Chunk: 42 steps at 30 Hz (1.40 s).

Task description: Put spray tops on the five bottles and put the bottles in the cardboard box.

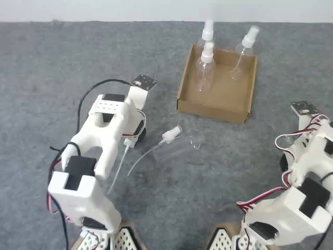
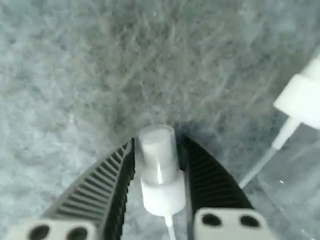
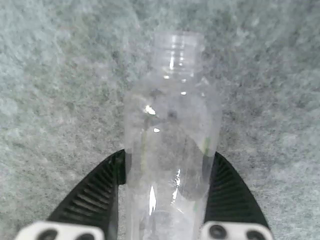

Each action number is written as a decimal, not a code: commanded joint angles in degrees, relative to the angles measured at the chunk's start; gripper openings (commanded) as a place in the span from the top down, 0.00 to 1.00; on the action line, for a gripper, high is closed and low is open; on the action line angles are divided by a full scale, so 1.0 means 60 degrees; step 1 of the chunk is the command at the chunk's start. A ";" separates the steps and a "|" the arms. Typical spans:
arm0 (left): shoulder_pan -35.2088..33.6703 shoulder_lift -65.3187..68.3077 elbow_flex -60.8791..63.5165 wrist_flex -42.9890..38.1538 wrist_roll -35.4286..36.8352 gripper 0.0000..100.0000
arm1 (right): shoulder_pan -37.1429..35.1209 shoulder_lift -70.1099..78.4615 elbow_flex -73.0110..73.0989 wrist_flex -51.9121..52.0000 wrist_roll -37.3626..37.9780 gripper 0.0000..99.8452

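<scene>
Left tool [image 2: 157, 142] pinches spray top [image 2: 159, 172]; my right tool [image 3: 169, 156] pinches uncapped bottle [image 3: 172, 115]. I see three capped bottles [image 1: 206, 65] at cardboard box [image 1: 208, 110], upper right of frame.

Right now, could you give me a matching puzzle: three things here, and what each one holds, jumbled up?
Things:
1. left tool
2. right tool
3. cardboard box

Holds:
A. standing bottles with spray tops
B. a lone spray top
C. an open bottle with no top

Pairs: 1-B, 2-C, 3-A.
</scene>
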State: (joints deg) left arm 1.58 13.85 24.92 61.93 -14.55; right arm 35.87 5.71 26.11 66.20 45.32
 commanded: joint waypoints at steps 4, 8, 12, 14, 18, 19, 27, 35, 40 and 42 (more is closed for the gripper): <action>0.0132 -0.1348 0.0315 -0.0469 0.0659 0.99 | -0.0139 -0.0095 -0.0484 -0.0095 -0.0029 0.89; 0.0132 -0.2974 0.0359 0.0176 0.1070 0.99 | -0.0125 -0.0139 -0.0513 -0.0081 -0.0059 0.85; 0.0132 -0.4440 0.0432 0.0791 0.1700 0.99 | -0.0007 -0.0139 -0.0557 -0.0081 -0.0044 0.71; 0.0147 -0.4996 0.0667 0.0791 0.2066 0.99 | -0.0007 -0.0139 -0.0747 -0.0066 -0.0088 0.67; 0.0161 -0.5729 0.1355 0.0645 0.2374 0.99 | -0.0125 -0.0154 -0.1626 0.0549 -0.0132 0.68; 0.0161 -0.5905 0.1678 0.0425 0.2388 0.99 | -0.0242 -0.0154 -0.1978 0.0872 -0.0220 0.67; 0.0073 -0.7062 0.3905 -0.1319 0.2403 0.99 | -0.0945 0.0007 -0.4088 0.2513 -0.0952 0.72; 0.0117 -0.8059 0.4681 -0.1641 0.2374 0.99 | -0.0799 0.1443 -0.4147 0.2352 -0.0938 0.78; 0.0132 -0.8103 0.4769 -0.1641 0.2388 0.99 | -0.0696 0.2059 -0.4147 0.1560 -0.1011 0.78; 0.0132 -0.8088 0.4769 -0.1641 0.2388 0.99 | -0.0667 0.2147 -0.4132 0.1502 -0.1011 0.78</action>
State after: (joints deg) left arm 2.29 -32.04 54.02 53.49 -0.66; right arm 30.77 19.52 5.19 76.48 39.87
